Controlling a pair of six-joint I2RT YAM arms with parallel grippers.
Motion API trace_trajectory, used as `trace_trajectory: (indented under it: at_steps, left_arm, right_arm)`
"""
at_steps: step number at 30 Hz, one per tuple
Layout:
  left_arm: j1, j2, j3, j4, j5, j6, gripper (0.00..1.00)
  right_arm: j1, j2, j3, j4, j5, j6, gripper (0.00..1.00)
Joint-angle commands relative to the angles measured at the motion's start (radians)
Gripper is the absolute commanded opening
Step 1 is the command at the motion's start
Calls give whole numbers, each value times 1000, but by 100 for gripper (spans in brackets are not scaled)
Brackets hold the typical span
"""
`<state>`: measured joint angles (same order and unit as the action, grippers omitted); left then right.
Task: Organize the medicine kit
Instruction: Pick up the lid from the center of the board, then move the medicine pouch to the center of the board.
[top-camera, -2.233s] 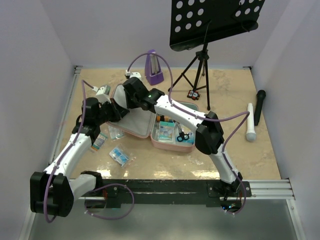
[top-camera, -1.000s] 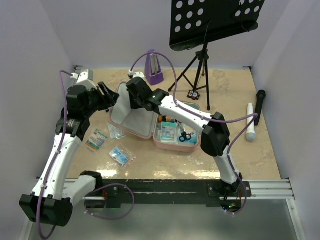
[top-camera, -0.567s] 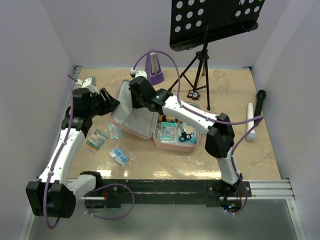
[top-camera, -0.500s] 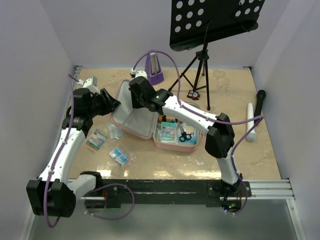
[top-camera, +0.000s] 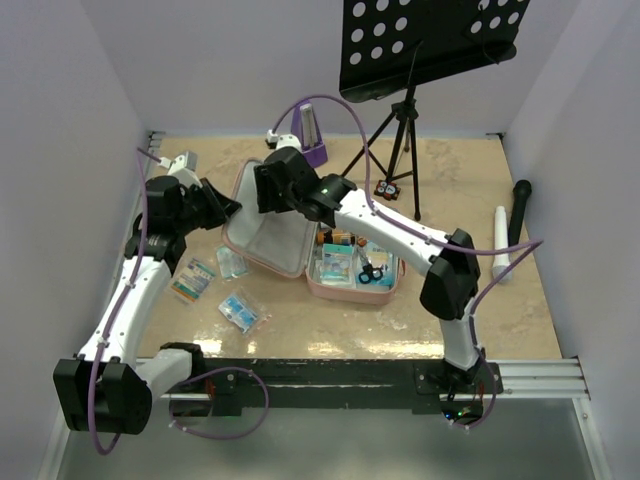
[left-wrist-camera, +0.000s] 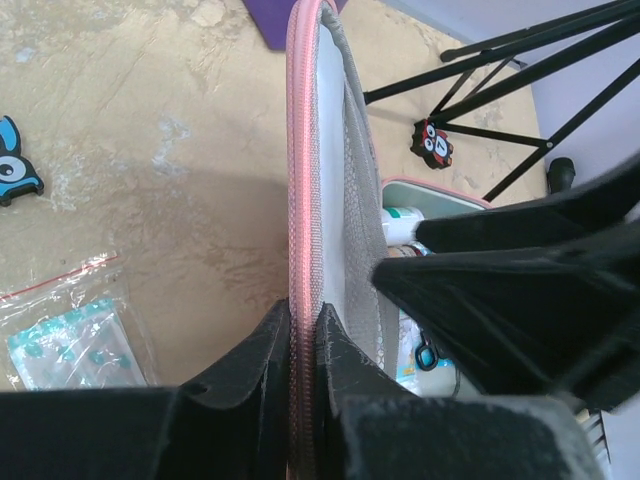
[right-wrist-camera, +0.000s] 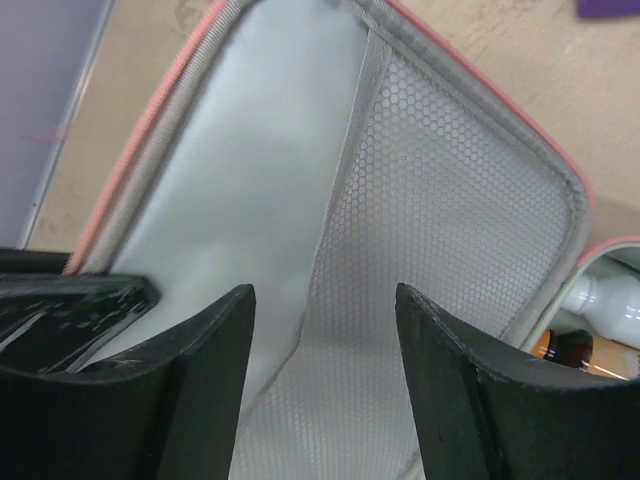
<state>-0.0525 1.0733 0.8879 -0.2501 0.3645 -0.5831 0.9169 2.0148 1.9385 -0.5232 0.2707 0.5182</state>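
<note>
The kit (top-camera: 268, 238) lay open mid-table, base partly filled, lid tilted up. The left gripper (left-wrist-camera: 300, 335) pinched the lid's rim; the right gripper (right-wrist-camera: 322, 295) hovered over the lining, jaws apart. Three packets (top-camera: 240, 311) lay loose left of it, apparently yet to be packed.

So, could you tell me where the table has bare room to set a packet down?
Bare beige tabletop lies in front of the open pink soft-sided zip case, along the near edge, and between the black tripod stand and the white microphone. Left of the case is crowded with clear plastic packets.
</note>
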Motion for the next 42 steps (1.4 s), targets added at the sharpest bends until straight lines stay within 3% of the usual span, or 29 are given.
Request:
trace_trajectory:
  at_steps: [1, 10, 19, 24, 29, 42]
  left_arm:
    - [3, -18, 35, 20, 36, 6, 0]
    - [3, -68, 108, -20, 50, 12, 0]
    - [3, -93, 63, -3, 37, -1, 0]
    - [3, -114, 55, -11, 14, -9, 0]
    - [3, -144, 78, -47, -16, -6, 0]
    - [3, -193, -10, -55, -118, -54, 0]
  right_arm:
    - [3, -163, -38, -4, 27, 5, 63]
    - [3, -505, -502, 129, 127, 22, 57]
    - [105, -757, -880, 385, 18, -21, 51]
    - [255, -717, -877, 405, 54, -63, 52]
    - [370, -610, -906, 491, 50, -95, 59]
    - [474, -334, -880, 724, 74, -168, 65]
